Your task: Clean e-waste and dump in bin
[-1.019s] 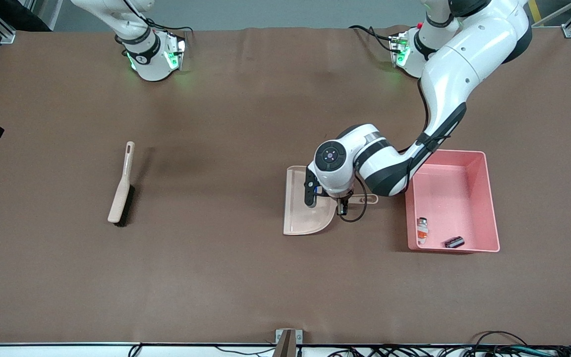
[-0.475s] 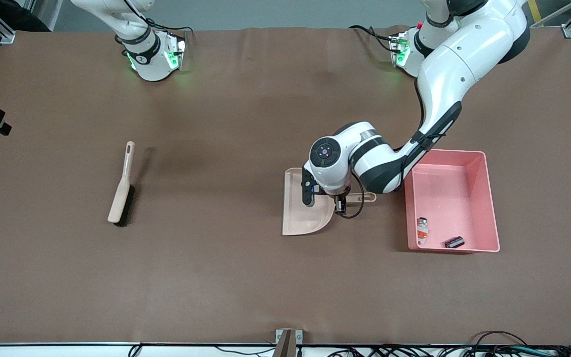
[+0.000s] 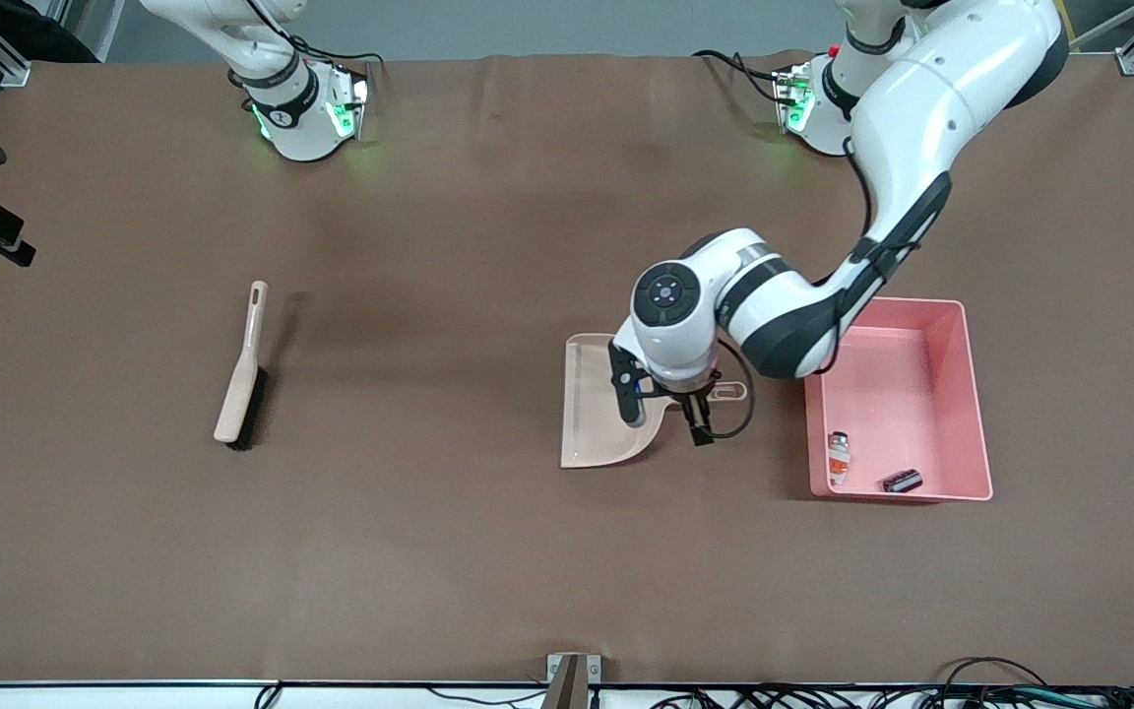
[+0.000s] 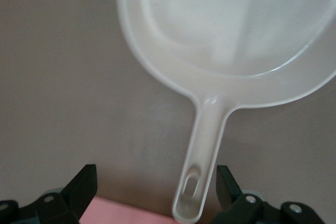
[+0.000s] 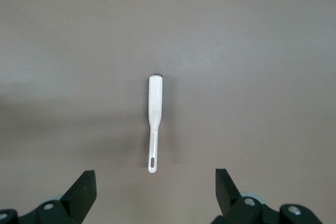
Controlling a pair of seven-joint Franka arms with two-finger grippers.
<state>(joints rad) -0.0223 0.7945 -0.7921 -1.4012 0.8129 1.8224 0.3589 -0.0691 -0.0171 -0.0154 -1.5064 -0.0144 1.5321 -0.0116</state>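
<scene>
The left gripper (image 4: 152,192) now stands spread wide over the dustpan's handle (image 3: 730,392), having let go of it since a second ago, when it was clamped. Its wrist points straight down, the forearm reaching in over the bin (image 3: 967,394). The dustpan (image 3: 592,433) lies flat below it, handle toward the bin. Just beside the gripper, in the bin's nearer end, lie the white-grey part (image 3: 838,456) and the dark cylinder (image 3: 903,481), seemingly lengthwise along the wall. The right gripper (image 5: 152,195) waits spread high above the brush (image 5: 154,119).
</scene>
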